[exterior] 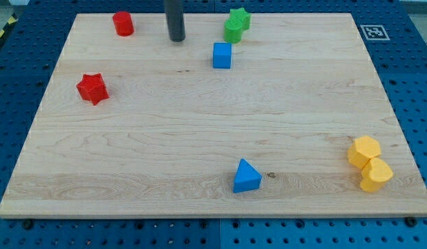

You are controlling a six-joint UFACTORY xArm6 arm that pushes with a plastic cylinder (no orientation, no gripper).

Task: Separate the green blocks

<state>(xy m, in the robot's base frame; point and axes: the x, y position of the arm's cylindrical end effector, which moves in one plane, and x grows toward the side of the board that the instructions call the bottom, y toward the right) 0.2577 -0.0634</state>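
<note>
Two green blocks touch each other near the view's top, right of centre: a green star [240, 17] and a green rounded block [233, 31] just below and left of it. My tip [175, 39] rests on the board to their left, about a block's width or more away from the green rounded block. It touches no block. The rod rises out of the view's top.
A blue cube [222, 55] sits just below the green pair. A red cylinder [123, 23] is left of my tip, a red star [92, 88] lower left. A blue triangular block [246, 176] lies at bottom centre. Two yellow blocks [364, 151] [376, 174] touch at bottom right.
</note>
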